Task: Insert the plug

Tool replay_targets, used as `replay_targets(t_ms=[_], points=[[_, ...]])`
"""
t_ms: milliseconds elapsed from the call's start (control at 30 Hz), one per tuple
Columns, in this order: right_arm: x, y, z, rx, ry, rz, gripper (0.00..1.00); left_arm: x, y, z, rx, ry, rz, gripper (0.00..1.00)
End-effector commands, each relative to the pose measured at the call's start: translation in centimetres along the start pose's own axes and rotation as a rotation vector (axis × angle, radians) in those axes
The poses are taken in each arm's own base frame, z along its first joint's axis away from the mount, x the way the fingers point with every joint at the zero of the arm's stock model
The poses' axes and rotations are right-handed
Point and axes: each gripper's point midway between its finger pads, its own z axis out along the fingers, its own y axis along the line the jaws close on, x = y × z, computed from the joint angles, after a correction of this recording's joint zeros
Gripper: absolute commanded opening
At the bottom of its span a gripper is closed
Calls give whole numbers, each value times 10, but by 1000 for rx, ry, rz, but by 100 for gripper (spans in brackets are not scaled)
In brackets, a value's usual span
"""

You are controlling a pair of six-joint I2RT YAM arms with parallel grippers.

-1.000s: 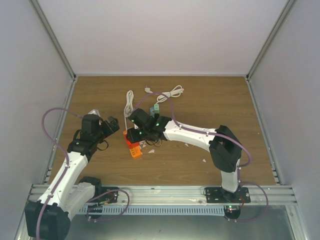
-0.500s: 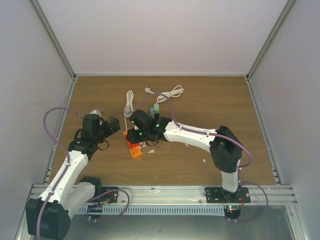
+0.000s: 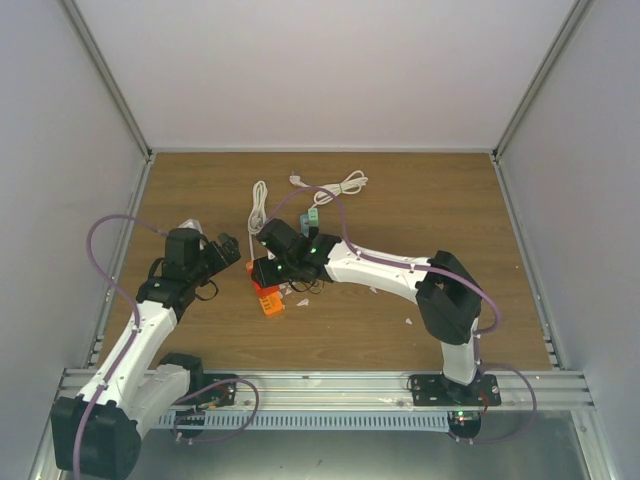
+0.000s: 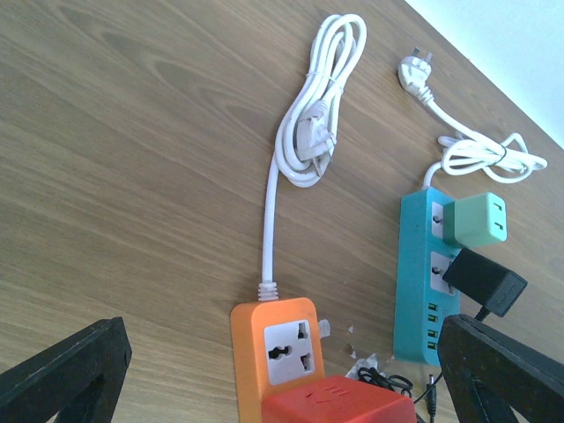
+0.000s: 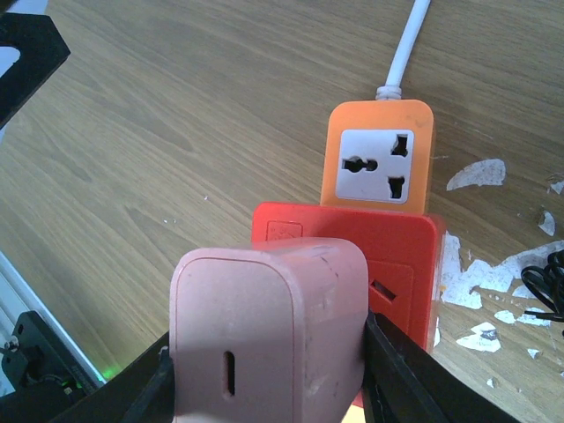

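1. Wooden worktop [image 3: 420, 200], closed in by pale walls [image 3: 300, 70], carried everything you had to work with.
2. Your right pincer [image 5: 273, 370] was clenched on a pink charger [image 5: 264, 300]. It held the charger just above a red adapter [image 5: 401, 251] seated on the orange power strip [image 5: 379, 119], left of the worktop's middle.
3. Your left pincer [image 4: 280, 352] stood released, jaws wide and grasping nothing, on the side of the strip towards the left edge.
4. The plug [image 4: 485, 282], small and black with a thin wire, lay against the teal strip [image 4: 412, 300] nearer the far edge, just beside a green adapter [image 4: 476, 220]. You could not tell whether its pins were seated.
5. Judging by that hold, the step in hand was seating the pink charger. One socket [image 5: 377, 166] on the orange power strip showed free, beyond the red adapter. You would have done well to square the pins over it and press straight down. The idle left pincer could have braced the strip against sliding or tipping.
6. The plug probably wanted the same care.
7. No brand, label or writing could be read anywhere; the pink charger's face showed only a small slot.
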Motion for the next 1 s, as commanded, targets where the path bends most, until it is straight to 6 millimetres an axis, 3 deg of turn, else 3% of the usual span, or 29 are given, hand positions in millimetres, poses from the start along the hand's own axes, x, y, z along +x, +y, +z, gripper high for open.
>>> replay_targets(t_ms=[0, 233, 367, 567, 833, 967], points=[[26, -30, 23, 93, 99, 23, 0, -7, -4, 1, 22, -32, 3, 99], [26, -35, 21, 123, 97, -2, 1, -7, -4, 2, 23, -29, 2, 99], [23, -31, 19, 112, 100, -39, 22, -5, -4, 4, 23, -22, 4, 99], [22, -34, 18, 128, 99, -59, 45, -5, -4, 5, 23, -17, 5, 99], [21, -37, 16, 149, 96, -67, 96, -3, -4, 7, 23, -9, 5, 99], [19, -35, 14, 143, 89, -73, 100, -3, -4, 7, 25, -8, 5, 99]])
